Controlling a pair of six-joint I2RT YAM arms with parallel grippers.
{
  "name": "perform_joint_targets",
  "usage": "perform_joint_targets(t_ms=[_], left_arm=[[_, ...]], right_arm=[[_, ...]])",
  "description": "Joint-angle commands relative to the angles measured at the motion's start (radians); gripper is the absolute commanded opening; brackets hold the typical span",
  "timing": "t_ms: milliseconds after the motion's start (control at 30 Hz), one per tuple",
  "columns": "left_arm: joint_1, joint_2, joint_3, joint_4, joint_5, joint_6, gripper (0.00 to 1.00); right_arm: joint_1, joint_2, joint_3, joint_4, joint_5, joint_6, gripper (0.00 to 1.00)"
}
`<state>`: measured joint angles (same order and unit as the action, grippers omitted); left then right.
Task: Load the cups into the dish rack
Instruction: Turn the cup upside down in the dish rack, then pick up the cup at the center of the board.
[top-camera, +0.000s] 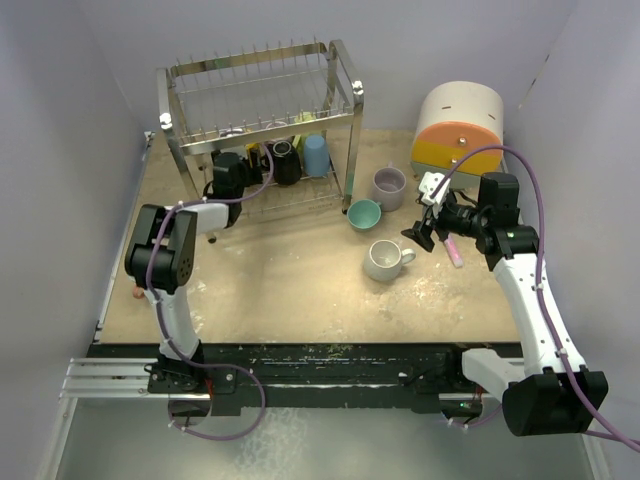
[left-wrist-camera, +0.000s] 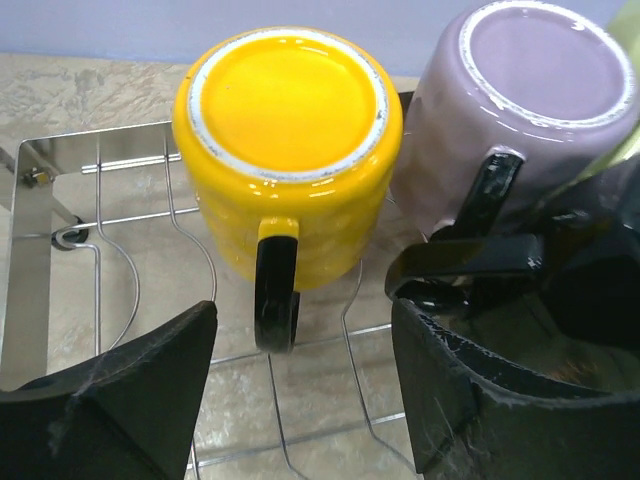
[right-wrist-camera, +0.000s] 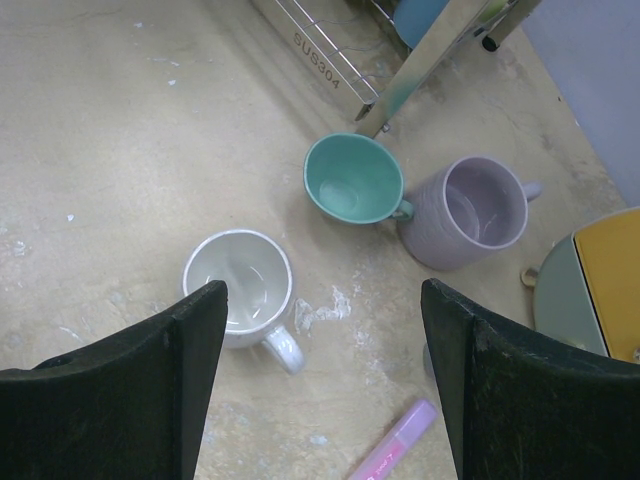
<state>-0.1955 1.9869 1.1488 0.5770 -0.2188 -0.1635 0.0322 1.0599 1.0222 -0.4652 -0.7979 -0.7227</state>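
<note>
Upside-down yellow mug (left-wrist-camera: 288, 150) beside lilac mug (left-wrist-camera: 520, 110) on the dish rack (left-wrist-camera: 30, 260) wires, fingers (left-wrist-camera: 120, 390) of the left pincer (left-wrist-camera: 304, 325) well apart.

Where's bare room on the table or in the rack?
Bare: table in front of the rack, left of the white cup; lower tier left of the yellow cup. Crowded: between rack and drawer unit, where teal cup, lilac cup, white cup and pink bar sit.

Inverted mugs (left-wrist-camera: 288, 130) in rack (top-camera: 165, 110) (four outside)
</note>
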Motion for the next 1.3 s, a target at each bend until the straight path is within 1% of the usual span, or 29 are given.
perform_joint_targets(t_ms=[0,133,300,500,600,667,733,867,967,1133,1267], left_arm=[[0.009,-0.118,-0.075,0.110,0.042,0.007,0.75],[0.007,-0.163,-0.173,0.182,0.052,0.019,0.79],[-0.017,-0.198,-0.256,0.258,0.062,0.062,0.85],[-0.076,-0.248,-0.368,0.397,0.049,0.166,0.89],[-0.112,-0.300,-0.412,0.415,0.031,0.218,0.89],[-0.134,-0.344,-0.445,0.410,0.003,0.224,0.89],[-0.143,-0.394,-0.485,0.404,-0.009,0.198,0.89],[-0.154,-0.522,-0.565,0.350,0.031,0.106,0.89],[-0.154,-0.630,-0.602,0.258,0.094,0.021,0.90],[-0.157,-0.823,-0.627,0.089,0.239,-0.087,0.90],[-0.156,-0.953,-0.669,0.043,0.347,-0.156,0.91]], right_arm=[[-0.003,-0.012,-0.002,0.014,0.000,-0.009,0.80],[-0.004,-0.015,-0.003,0.014,-0.001,-0.008,0.80],[-0.003,-0.018,-0.002,0.016,-0.001,-0.009,0.80],[-0.003,-0.023,-0.004,0.014,-0.003,-0.010,0.80],[-0.003,-0.023,-0.004,0.015,-0.003,-0.010,0.80],[-0.003,-0.023,-0.004,0.014,-0.003,-0.012,0.80],[-0.003,-0.023,-0.006,0.016,-0.006,-0.012,0.80],[-0.003,-0.018,-0.006,0.027,-0.010,-0.013,0.80],[-0.004,-0.016,-0.007,0.036,-0.021,-0.016,0.80],[-0.003,-0.019,-0.007,0.029,-0.068,-0.038,0.79],[-0.003,-0.027,-0.048,0.026,-0.110,-0.057,0.79]])
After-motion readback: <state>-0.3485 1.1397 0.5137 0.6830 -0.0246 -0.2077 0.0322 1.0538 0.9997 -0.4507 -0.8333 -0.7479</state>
